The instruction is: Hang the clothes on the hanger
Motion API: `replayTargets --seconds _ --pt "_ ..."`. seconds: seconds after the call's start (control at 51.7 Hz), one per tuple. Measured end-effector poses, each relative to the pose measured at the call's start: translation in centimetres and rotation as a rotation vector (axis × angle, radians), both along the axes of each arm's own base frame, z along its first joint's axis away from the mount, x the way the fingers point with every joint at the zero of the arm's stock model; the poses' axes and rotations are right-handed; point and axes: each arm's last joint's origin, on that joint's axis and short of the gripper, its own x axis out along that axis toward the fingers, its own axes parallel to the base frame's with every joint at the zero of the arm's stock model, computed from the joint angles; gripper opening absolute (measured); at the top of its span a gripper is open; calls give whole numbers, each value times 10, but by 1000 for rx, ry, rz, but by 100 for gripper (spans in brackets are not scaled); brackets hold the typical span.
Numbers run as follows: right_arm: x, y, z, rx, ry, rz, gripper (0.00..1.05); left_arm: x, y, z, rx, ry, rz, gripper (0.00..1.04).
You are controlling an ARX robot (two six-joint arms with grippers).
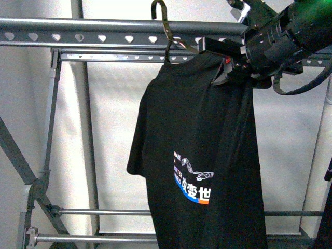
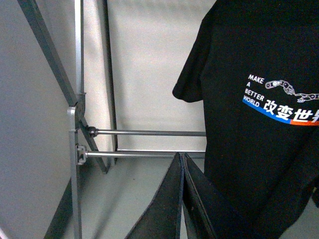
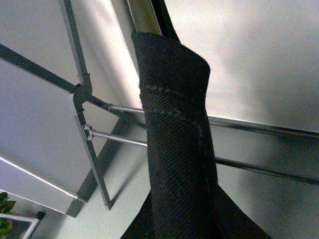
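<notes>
**Shirt held up at the rail, hook not yet seated**

My right gripper is closed on the shoulder of a small coat hanger, with the collar of the black T-shirt pinched in the same grip; in my right wrist view the cloth fills the space between the fingers. My left gripper is low, near the hem of the shirt, and its two fingers stand almost together with nothing between them, so I judge it closed and empty.

The shirt hangs straight down from my right gripper, to the right of the middle of the grey rack. The hook of the coat hanger rises just in front of the top rail with the heart-shaped holes; whether it already sits over the rail I cannot tell.

The risk I see: if I let go before the hook is over the rail, the hanger and shirt will fall. The shirt also sits more on one side, so it could slide off.
</notes>
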Motion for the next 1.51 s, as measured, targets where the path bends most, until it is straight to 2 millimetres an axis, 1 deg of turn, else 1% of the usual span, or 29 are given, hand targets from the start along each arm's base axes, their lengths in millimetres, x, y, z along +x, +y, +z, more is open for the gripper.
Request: replayTargets --seconds 0.097,0.135,0.174,0.213,0.251,0.368,0.464,0.522,0.542,0.58,0.619,0.677,0.716,0.735,0.754,0.793,0.812,0.851,0.89,0.909,0.986,1.025,1.083,1.141,1.18,1.238,1.354,1.451,1.509 --pt "-5 6 -12 -3 8 17 9 -7 0 -4 0 32 -1 4" --pt "-9 8 -23 -5 23 24 9 -10 0 -3 0 15 0 4" --pt "-14 9 -42 -13 59 30 9 -11 0 -3 0 7 0 4" --pt "-17 10 -51 -10 73 34 9 -11 0 -3 0 6 0 4" --pt "-20 10 -57 -4 77 39 9 -11 0 -3 0 6 0 4" --pt "-31 7 -64 20 70 45 9 -12 0 -3 0 7 0 4" --pt "-41 3 -66 23 20 43 24 -12 0 -3 0 6 0 4" --pt "-48 0 -69 -5 -53 14 34 -12 0 -3 0 7 0 4" --pt "-51 -2 -69 -18 -97 -3 38 -12 0 -3 0 6 0 4" --pt "-62 -9 -61 -56 -249 -53 48 -12 0 -3 0 6 0 4" --pt "-77 -21 -42 -66 -435 -107 59 -12 0 -3 0 6 0 4" --pt "-100 -34 -20 -68 -634 -146 69 -12 0 -3 0 6 0 4" --pt "-120 -43 -7 -61 -751 -171 76 -12 0 -3 0 6 0 4" --pt "-125 -45 -4 -59 -775 -175 78 -12 0 -3 0 6 0 4" --pt "-135 -49 -1 -55 -808 -177 82 -12 0 -3 0 6 0 4" --pt "-156 -56 2 -52 -839 -175 89 -12 0 -3 0 6 0 4" --pt "-160 -58 2 -51 -842 -173 90 -12 0 -3 0 6 0 4" --pt "-179 -64 -4 -43 -832 -160 97 -12 0 -3 0 6 0 4" --pt "-192 -68 -11 -33 -811 -146 99 -12 0 -3 0 6 0 4" --pt "-205 -71 -20 -29 -785 -135 98 -12 0 -3 0 6 0 4" --pt "-237 -75 -55 -21 -683 -124 97 -12 0 -3 0 6 0 4" --pt "-249 -76 -68 -22 -641 -145 96 -12 0 -3 0 6 0 4" --pt "-272 -78 -87 -49 -518 -260 87 -12 0 -3 0 6 0 4" --pt "-287 -85 -107 -85 -446 -329 76 -12 0 -3 0 6 0 4" --pt "-291 -88 -120 -105 -409 -353 69 -12 0 -3 0 6 0 4" --pt "-292 -91 -131 -117 -381 -364 59 -12 0 -3 0 6 -2 4" --pt "-292 -95 -138 -113 -380 -353 41 -12 0 -3 0 6 -2 4" --pt "-293 -98 -141 -108 -390 -355 24 -12 0 -3 0 6 0 4" --pt "-293 -102 -144 -101 -395 -324 13 -12 0 -3 0 6 0 4"
